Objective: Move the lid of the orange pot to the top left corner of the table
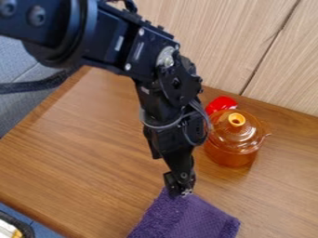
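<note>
I can't tell for sure which room this is. My robot arm point(175, 88) over the brown wooden table point(81, 148) makes it look like a robot lab. The orange pot point(229, 156) on the right and the purple cloth point(186, 218) on the near side look like kitchen things. The far wall point(199, 42) is pale wood.

Soft, fairly bright light spreads over the table point(81, 139), whose wood carries a broad, pale sheen left of the frame's middle. The wood panel point(205, 37) at the top right is evenly lit. Small white glints sit on the clear orange lid point(240, 135), and a soft, warm shadow lies by the base of the pot point(229, 159). The black arm point(115, 44) is mostly dark, with bluish highlights along its upper parts. The purple cloth point(186, 218) at the bottom looks matte.
</note>
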Controlling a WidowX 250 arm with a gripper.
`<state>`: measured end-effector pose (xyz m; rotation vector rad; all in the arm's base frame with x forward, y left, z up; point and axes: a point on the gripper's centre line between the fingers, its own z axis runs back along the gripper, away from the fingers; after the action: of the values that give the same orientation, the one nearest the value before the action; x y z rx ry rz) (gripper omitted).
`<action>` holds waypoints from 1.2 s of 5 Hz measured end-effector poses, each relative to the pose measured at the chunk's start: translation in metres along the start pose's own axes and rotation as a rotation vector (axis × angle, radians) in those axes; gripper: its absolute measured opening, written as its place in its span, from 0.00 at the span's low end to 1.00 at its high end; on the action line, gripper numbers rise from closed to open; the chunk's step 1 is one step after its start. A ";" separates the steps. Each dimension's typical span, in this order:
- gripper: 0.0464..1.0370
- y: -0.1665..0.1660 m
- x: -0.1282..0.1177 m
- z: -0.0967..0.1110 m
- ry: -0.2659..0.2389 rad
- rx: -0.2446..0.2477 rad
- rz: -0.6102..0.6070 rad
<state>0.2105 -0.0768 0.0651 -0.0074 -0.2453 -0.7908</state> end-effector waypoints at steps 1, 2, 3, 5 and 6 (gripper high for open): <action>0.96 -0.001 -0.002 -0.003 0.012 -0.009 0.004; 0.96 0.004 0.011 -0.009 0.014 -0.026 0.007; 0.96 0.016 0.036 -0.006 -0.012 -0.019 0.026; 0.96 0.038 0.089 -0.008 -0.065 -0.016 0.023; 0.96 0.047 0.107 -0.021 -0.058 -0.019 0.017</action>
<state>0.3198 -0.1210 0.0726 -0.0505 -0.2918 -0.7767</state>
